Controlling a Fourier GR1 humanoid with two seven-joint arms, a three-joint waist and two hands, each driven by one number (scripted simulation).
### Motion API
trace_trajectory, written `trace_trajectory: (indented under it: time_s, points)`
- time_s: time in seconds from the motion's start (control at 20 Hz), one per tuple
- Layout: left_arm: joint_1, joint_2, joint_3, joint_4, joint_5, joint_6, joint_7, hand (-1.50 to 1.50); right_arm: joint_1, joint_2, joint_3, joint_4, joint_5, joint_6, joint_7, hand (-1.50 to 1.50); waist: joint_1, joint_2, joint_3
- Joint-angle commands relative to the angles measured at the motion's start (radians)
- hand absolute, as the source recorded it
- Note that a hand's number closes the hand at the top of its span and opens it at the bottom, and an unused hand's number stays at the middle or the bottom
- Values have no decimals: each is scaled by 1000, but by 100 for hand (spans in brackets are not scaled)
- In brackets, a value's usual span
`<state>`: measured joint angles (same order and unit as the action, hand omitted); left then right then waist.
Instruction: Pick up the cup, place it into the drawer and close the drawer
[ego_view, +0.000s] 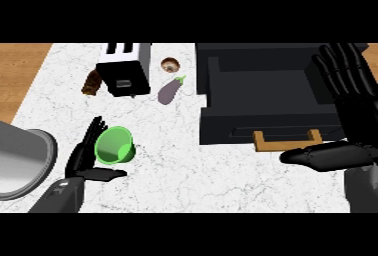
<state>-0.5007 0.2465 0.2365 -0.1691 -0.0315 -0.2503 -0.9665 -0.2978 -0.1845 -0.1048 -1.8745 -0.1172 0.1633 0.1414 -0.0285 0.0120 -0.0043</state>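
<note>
right hand (347, 105) looms largest at the view's right edge, fingers straight and spread upward beside the open dark drawer (262, 107), thumb stretched out just past the drawer's wooden handle (288, 142). next in size, the white marble counter (184, 175) carries a black toaster (124, 70) at its far side, with an eggplant (170, 91) to the toaster's right. left hand (88, 157) stands open, straight fingers against the left side of the green cup (116, 145), thumb beneath it; the cup rests on the counter, well left of the drawer.
</note>
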Motion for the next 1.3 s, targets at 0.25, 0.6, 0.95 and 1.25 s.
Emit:
trace_trajectory:
  time_s: [0.25,0.6,0.95,1.25]
  points:
    - [-45,-40,7,31,3,-100,-43,-150,50,-12,-2,-29,-15,36,-21,-150,-15,2,0]
    - [-9,-77,-19,-56,-19,-76,-199,150,25,-31,-20,-6,-13,37,-13,-150,-9,2,-1]
    - [-33,-108,60,-93,17,251,-240,150,-24,-18,-28,32,-12,16,-18,-150,0,1,0]
    - [-16,-107,165,-116,111,224,-291,150,-6,-25,-42,60,-10,21,-32,-150,8,-1,1]
